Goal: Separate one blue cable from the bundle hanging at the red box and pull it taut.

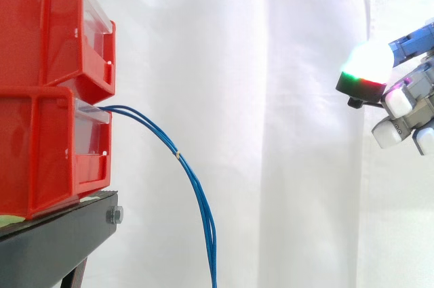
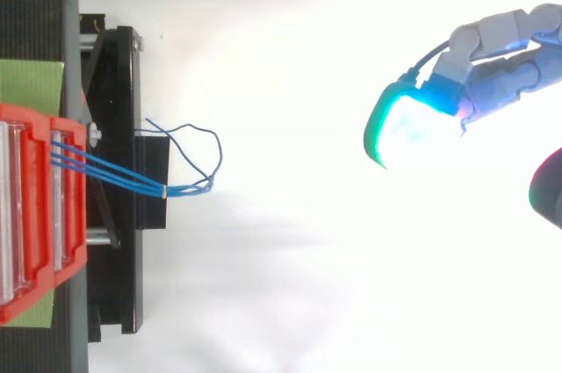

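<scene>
Hand (image 1: 401, 102) apart, thin blue cables (image 1: 178, 156) drooping

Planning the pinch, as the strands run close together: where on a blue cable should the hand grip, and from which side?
Probably below the small tie, where the blue cables hang free and part slightly. Come level from the side view's right, where the hand is; the red bins block the left.

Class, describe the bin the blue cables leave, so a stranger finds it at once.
On the black stand a red upper bin sits on a red lower bin. Pick the lower one: only it has blue cables hanging from its front.
</scene>
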### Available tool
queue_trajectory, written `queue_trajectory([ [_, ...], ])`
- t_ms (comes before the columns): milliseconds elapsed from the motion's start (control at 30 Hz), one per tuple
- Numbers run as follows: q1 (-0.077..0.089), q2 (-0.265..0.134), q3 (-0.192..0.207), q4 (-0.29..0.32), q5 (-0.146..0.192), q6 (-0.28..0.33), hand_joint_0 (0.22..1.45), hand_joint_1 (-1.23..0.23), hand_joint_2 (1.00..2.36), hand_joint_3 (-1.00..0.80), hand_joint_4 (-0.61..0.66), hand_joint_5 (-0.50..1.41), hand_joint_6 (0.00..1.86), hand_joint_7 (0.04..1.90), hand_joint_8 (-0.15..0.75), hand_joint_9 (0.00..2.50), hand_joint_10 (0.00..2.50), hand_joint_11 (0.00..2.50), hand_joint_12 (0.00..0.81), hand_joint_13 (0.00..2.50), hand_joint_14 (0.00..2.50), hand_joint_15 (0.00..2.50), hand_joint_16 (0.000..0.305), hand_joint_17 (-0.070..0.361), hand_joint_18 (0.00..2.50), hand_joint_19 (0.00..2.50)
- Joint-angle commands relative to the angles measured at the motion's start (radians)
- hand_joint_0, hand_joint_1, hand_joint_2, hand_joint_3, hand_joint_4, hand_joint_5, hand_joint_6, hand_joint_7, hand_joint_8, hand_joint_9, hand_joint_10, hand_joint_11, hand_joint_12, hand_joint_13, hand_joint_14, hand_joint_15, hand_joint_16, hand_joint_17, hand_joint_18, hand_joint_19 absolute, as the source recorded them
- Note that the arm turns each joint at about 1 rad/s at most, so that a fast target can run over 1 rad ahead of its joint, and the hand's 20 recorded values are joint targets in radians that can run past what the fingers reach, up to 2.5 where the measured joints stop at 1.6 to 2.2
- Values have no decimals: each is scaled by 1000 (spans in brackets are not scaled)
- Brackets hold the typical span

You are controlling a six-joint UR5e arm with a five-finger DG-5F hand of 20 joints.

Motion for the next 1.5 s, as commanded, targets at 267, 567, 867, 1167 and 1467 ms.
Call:
queue_trajectory([
  [267, 0, 0, 0, 0, 0, 0, 568, -498, 1000, -500, 276, -187, 503, 916, 282, 574, 13, 421, 313, 424, 9, 244, 42, 95, 460, 405],
  [567, 0, 0, 0, 0, 0, 0, 569, -498, 1000, -500, 278, -187, 503, 911, 286, 577, 15, 433, 308, 417, 9, 239, 41, 92, 446, 388],
  [867, 0, 0, 0, -3, 1, 0, 570, -498, 1000, -500, 280, -186, 503, 913, 287, 578, 13, 431, 306, 416, 9, 248, 40, 91, 442, 391],
  [1167, 5, -3, -1, 25, 4, -86, 570, -497, 1000, -500, 284, -185, 503, 919, 286, 580, 15, 422, 305, 418, 9, 244, 40, 91, 442, 392],
  [1467, 11, -17, -4, 176, 12, -126, 571, -497, 1000, -500, 283, -184, 503, 915, 286, 583, 13, 428, 304, 419, 9, 237, 40, 90, 441, 392],
])
